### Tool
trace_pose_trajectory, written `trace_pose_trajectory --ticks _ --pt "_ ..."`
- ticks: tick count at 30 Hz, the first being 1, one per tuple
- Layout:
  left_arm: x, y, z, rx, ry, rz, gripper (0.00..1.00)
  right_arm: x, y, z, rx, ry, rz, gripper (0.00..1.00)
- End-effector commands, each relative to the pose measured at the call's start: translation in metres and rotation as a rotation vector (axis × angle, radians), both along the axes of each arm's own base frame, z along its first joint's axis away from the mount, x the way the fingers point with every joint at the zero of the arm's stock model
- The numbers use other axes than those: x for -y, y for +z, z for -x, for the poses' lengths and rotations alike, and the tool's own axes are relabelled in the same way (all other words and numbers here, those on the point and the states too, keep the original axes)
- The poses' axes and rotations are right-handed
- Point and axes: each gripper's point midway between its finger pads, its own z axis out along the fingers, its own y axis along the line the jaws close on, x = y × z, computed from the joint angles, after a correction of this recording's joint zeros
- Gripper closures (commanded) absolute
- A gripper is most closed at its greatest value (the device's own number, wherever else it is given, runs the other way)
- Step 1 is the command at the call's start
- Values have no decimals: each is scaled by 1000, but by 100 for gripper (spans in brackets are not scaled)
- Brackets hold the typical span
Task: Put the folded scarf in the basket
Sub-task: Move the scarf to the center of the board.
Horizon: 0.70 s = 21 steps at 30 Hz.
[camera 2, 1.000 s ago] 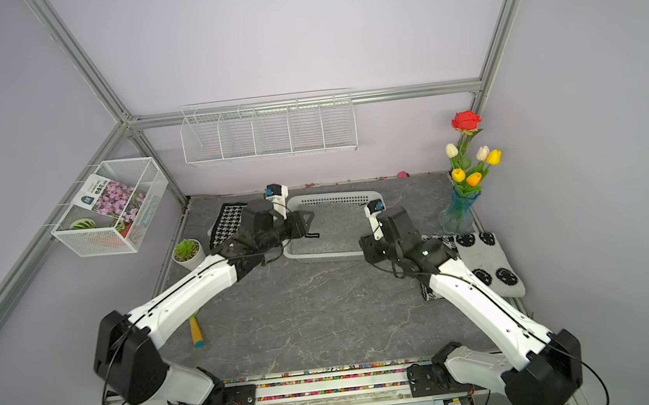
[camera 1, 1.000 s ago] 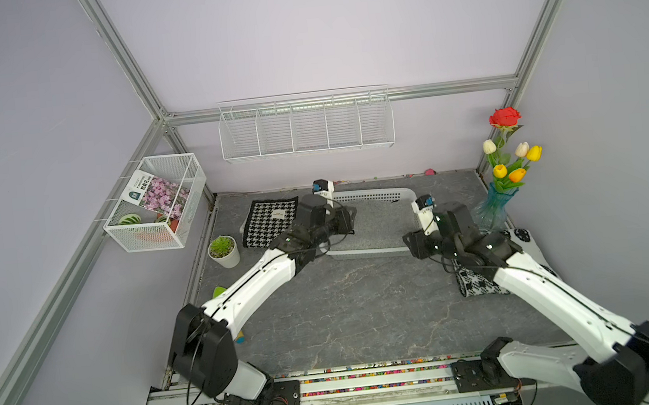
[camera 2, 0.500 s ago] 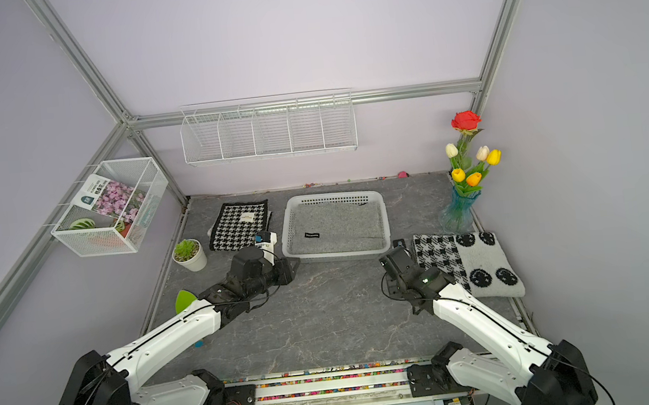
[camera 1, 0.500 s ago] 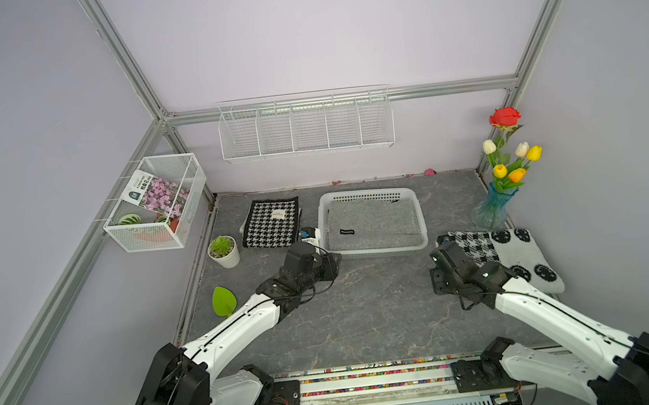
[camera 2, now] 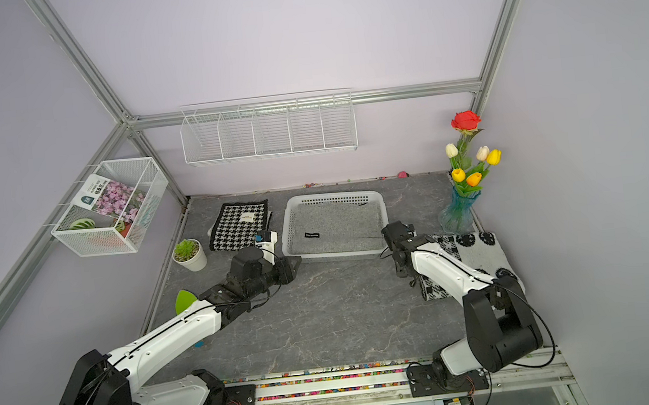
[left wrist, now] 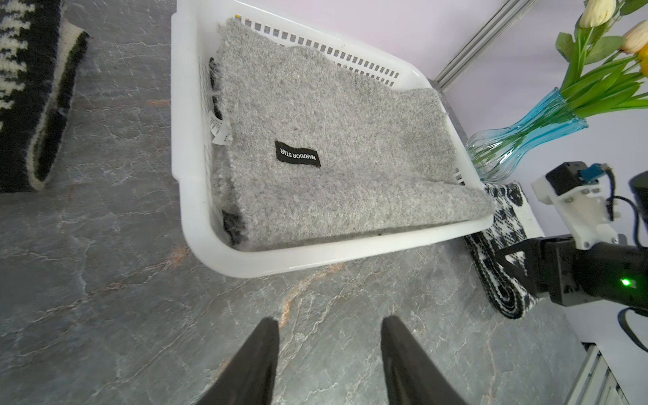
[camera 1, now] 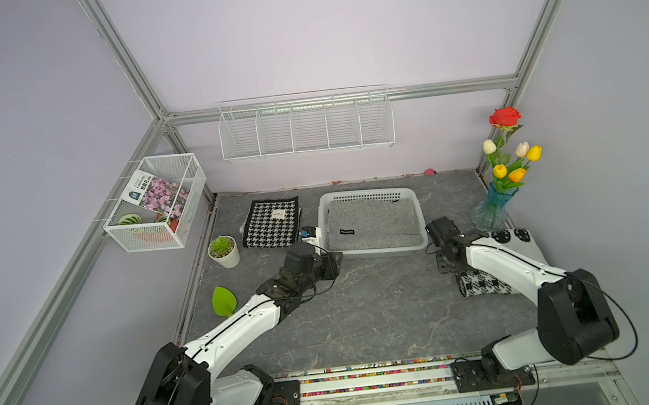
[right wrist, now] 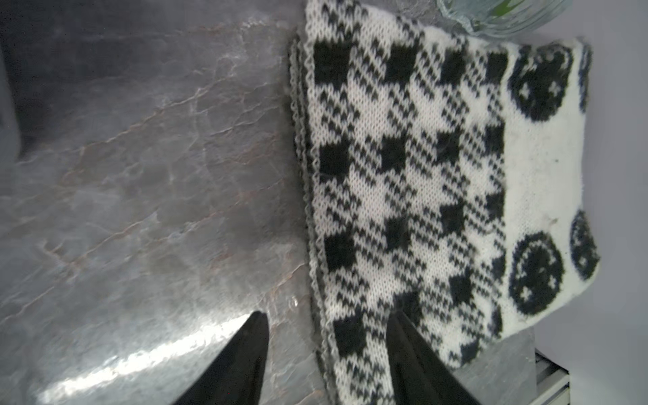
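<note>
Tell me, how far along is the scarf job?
Looks done: a folded grey scarf lies inside the white basket. In hand: nothing; left pincer and right pincer stand open and empty. Left: probably nothing, though a houndstooth scarf and a checked scarf lie on the table outside it.

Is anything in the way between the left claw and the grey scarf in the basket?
Only the near wall of the basket stands between the left claw and the grey scarf. Nothing lies on top of the scarf, so it is open from above.
</note>
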Motion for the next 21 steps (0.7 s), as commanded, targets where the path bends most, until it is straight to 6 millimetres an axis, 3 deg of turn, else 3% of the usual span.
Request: trace_pose_trajectory --ticks 1,10,16,21 --pt "1 -1 1 3 -12 11 48 13 -9 1 -76 26 41 43" --pt "3 -5 2 -9 -16 12 48 24 -40 0 -254 35 99 49" --pt "3 -4 2 -9 -14 19 47 29 -47 5 -311 30 144 69" --pt "2 -2 3 -3 -14 25 47 14 -44 7 -293 70 120 94"
